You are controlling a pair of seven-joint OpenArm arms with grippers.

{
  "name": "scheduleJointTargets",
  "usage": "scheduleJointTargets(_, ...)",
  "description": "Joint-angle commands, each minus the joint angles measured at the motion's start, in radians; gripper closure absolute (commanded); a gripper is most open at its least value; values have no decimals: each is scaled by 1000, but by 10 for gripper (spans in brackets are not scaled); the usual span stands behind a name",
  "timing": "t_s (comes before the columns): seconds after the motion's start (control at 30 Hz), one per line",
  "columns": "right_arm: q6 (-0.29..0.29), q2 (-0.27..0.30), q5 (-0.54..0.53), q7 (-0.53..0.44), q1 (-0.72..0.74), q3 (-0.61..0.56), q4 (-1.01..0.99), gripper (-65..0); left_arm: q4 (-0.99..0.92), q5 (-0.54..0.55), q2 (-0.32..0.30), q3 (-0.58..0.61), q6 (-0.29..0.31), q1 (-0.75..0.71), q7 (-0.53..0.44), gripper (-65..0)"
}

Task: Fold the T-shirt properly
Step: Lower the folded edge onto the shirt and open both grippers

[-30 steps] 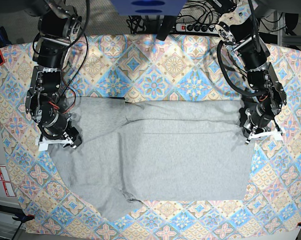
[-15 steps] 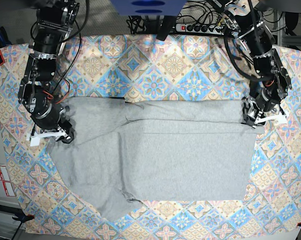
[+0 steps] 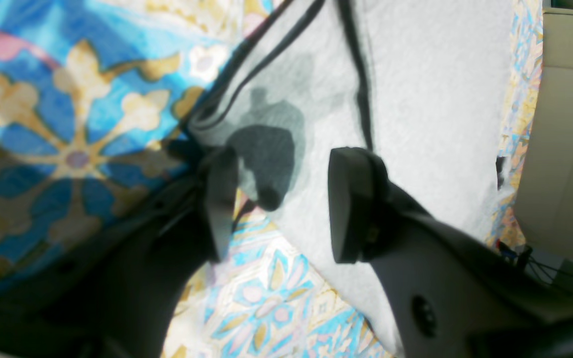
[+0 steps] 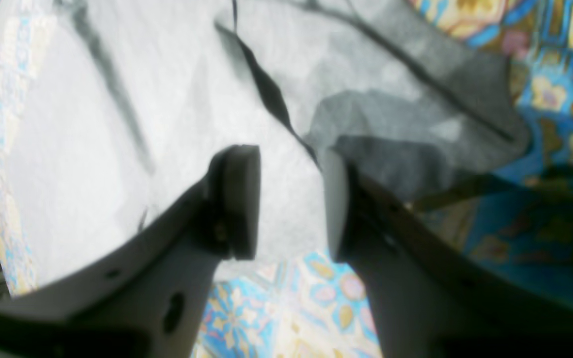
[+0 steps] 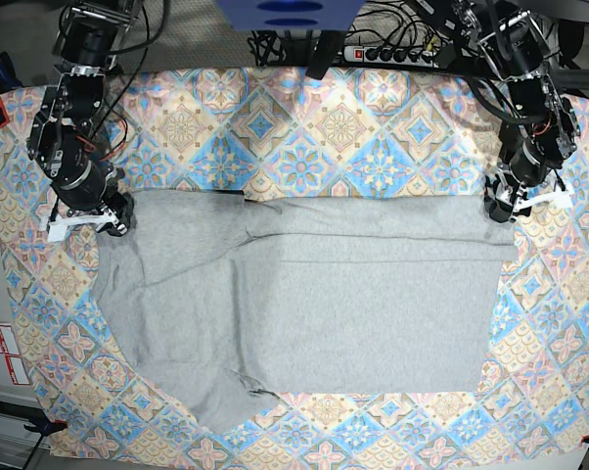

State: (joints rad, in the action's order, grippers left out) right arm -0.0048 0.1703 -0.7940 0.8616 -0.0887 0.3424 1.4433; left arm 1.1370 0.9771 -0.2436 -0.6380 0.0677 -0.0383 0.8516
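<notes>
Both the left gripper (image 3: 279, 204) and right gripper (image 4: 290, 201) are parted, nothing held, at the shirt (image 5: 304, 304)'s far corners (fold laid); regrasping is called for next.

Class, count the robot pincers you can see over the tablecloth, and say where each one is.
2. The right pincer is at the T-shirt's upper-left corner in the base view; the left pincer is at its upper-right corner. Both are open, none hidden.

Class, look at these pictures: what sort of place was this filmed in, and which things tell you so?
Probably a robotics lab or workshop: two robot arms, the left gripper and right gripper, work over a T-shirt on a patterned tablecloth, with a power strip behind.
</notes>
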Motion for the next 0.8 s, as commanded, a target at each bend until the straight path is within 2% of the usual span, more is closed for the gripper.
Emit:
scheduleJointTargets(0.0,10,13,-17,-12,13,4,21,-210,15,22,-9,-1,1,-7,5,-294)
scheduleJointTargets(0.27,10,13,-17,-14,16,2,18,-210,67,177,-17,-1,1,-85,5,-296)
scheduleJointTargets(0.47,10,13,-17,-12,17,-1,17,-210,58,177,-9,-1,-1,-87,-2,-297)
scheduleJointTargets(0.77,10,13,-18,-12,16,4,21,-210,-125,176,-13,4,-1,53,-2,-297)
